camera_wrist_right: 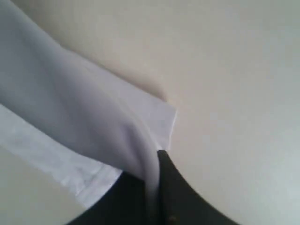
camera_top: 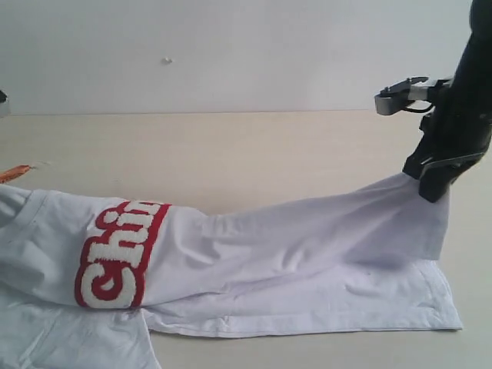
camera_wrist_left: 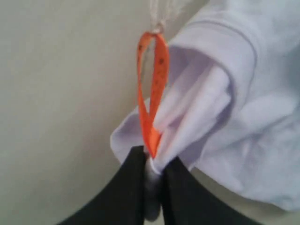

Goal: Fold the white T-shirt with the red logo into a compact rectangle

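Two black grippers clench the thin white cotton T-shirt (camera_top: 307,238), left gripper (camera_wrist_left: 152,157) at the collar (camera_wrist_left: 234,51), right gripper (camera_wrist_right: 157,157) at the hem (camera_wrist_right: 70,171); seemingly mid lengthwise fold, needing an even carry across.

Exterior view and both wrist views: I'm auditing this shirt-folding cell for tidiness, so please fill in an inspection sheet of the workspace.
Surface: pale table, no stains seen.
Job's things: white T-shirt stretched between both arms, upper layer raised, lower layer flat on the table; red logo curves over the fold, partly hidden.
Clutter: nothing seen.
Grippers: left pincer shut on the collar fabric, with the orange neck tag at its tips; right pincer shut on the shirt's opposite end, held above the table.
Cables: a short black one looping between the right wrist camera and the right arm.
Surroundings: plain light wall behind the table.
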Motion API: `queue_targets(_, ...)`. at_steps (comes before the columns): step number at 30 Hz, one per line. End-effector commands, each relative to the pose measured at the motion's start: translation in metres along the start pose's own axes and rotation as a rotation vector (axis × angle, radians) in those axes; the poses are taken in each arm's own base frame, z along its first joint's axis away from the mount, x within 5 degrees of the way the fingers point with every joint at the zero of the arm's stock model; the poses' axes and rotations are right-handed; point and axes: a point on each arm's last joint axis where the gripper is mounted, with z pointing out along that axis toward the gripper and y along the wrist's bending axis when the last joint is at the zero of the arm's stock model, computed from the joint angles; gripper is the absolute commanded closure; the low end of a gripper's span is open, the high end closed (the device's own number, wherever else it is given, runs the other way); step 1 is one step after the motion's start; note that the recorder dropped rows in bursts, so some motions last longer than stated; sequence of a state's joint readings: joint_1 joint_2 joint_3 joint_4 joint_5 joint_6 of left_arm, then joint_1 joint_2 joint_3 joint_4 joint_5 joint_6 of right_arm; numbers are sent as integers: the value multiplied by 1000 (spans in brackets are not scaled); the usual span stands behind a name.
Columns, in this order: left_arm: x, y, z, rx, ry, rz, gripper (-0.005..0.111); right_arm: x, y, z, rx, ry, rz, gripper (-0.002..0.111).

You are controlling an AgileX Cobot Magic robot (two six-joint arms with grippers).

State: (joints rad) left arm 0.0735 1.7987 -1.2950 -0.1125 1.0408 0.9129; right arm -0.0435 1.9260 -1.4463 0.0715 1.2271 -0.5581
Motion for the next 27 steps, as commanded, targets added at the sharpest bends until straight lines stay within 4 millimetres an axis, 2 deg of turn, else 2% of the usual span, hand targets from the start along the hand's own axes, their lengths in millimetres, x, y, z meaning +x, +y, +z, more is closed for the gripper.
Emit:
queue_targets(1, -7, 31, 38, 10, 15, 40, 107, -29, -25, 16, 76, -45, -42, 108)
queue_targets(5, -7, 48, 59, -41, -13, 39, 107, -39, -45, 26, 222, -27, -114, 108)
queue_targets(8, -6, 61, 66, -113, -52, 21, 107, -42, -56, 28, 325, -23, -162, 108)
queue_targets(10, -5, 67, 71, -146, -73, 8, 107, -46, -58, 31, 340, -54, -167, 108)
queue_targets(17, -8, 70, 74, -173, -109, 57, 107, -52, -60, 41, 336, -84, -200, 108)
queue_targets(19, -11, 71, 73, -181, -137, 49, 103, -52, -60, 42, 336, -84, -200, 105)
queue_targets(21, -14, 70, 73, -177, -166, 48, 92, -53, -60, 42, 338, -88, -201, 99)
queue_targets(24, -16, 70, 72, -167, -205, 25, 65, -54, -61, 41, 347, -103, -203, 84)
queue_targets(26, -18, 72, 72, -182, -222, 9, 42, -56, -61, 41, 358, -121, -205, 70)
queue_targets(27, -18, 73, 71, -192, -228, -3, 37, -57, -62, 40, 364, -132, -207, 64)
